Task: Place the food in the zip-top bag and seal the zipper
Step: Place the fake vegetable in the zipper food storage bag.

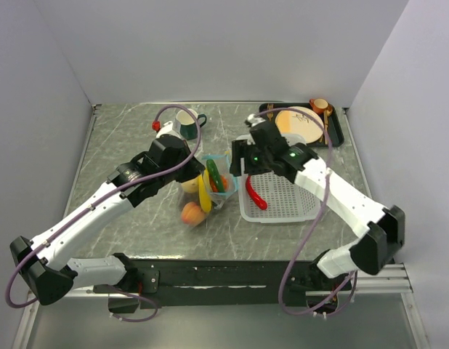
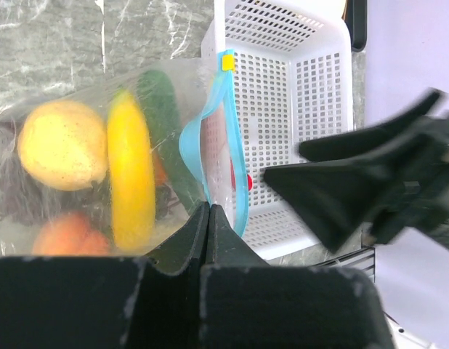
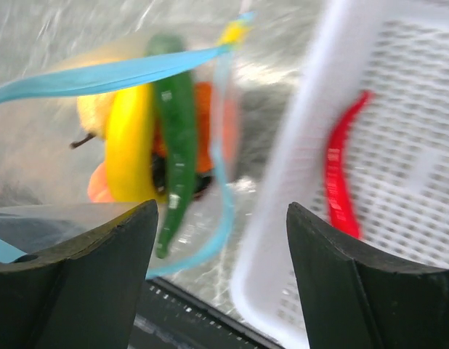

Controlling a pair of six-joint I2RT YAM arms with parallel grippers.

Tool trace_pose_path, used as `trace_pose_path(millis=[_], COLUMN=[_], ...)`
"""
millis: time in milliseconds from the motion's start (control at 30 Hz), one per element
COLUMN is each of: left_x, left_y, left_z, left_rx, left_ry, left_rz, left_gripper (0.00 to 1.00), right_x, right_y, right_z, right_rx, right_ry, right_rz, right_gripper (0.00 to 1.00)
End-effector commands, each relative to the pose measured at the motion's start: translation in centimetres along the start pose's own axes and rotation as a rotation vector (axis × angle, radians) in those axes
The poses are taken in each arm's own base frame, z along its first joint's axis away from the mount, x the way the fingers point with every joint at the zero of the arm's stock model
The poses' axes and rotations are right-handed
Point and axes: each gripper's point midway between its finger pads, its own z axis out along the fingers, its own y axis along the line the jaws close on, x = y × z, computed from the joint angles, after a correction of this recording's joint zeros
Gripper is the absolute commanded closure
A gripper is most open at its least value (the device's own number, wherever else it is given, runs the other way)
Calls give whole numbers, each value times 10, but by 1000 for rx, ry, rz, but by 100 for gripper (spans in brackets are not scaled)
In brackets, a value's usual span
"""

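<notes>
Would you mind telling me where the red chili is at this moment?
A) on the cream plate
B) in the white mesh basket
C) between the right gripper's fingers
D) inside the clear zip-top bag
B: the red chili lies on the floor of the white mesh basket, outside the zip-top bag, and the open right gripper holds nothing.
</notes>
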Motion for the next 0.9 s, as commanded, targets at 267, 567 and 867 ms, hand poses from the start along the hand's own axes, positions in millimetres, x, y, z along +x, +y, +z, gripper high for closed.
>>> trace_pose_path(millis=[267, 567, 867], left_x=[-12, -10, -9], left_y=[-11, -10, -10], left_z=[-6, -4, -2], left_rx=[35, 29, 26], left_ry=[-44, -37, -29], left_rz=[-6, -7, -5], left_gripper=[99, 99, 99], right_x=[52, 97, 125], right_y=[-77, -88, -101], right_z=[17, 47, 74], right_rx=[169, 162, 200], right_ry=[118, 264, 344], right_rz=[32, 21, 24], right_gripper=[19, 20, 22])
